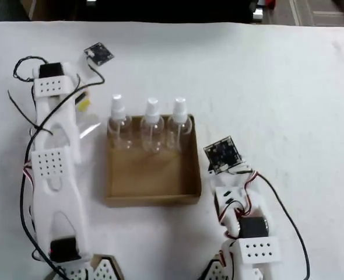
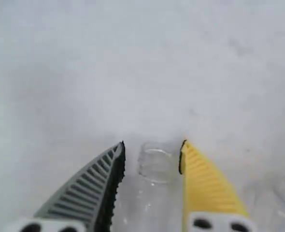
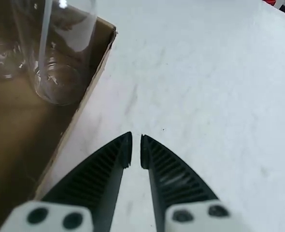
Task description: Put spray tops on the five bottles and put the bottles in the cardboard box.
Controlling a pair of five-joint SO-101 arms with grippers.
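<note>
1. Left wrist view: the uncapped bottle [image 2: 154, 166] lies between the jaws of the left gripper [image 2: 152, 143] (gripped, I judge), with its neck between the tips.
2. Cardboard box [image 1: 151, 199] – just right of it.
3. Right gripper [image 3: 135, 145] – nearly pinched together and empty – hangs beside the box's right wall.

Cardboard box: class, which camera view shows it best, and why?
The high view: the shallow brown cardboard box shows whole, with three clear spray-topped bottles along its far wall. The right wrist view catches one corner; the left wrist view faces a topless clear bottle.
</note>
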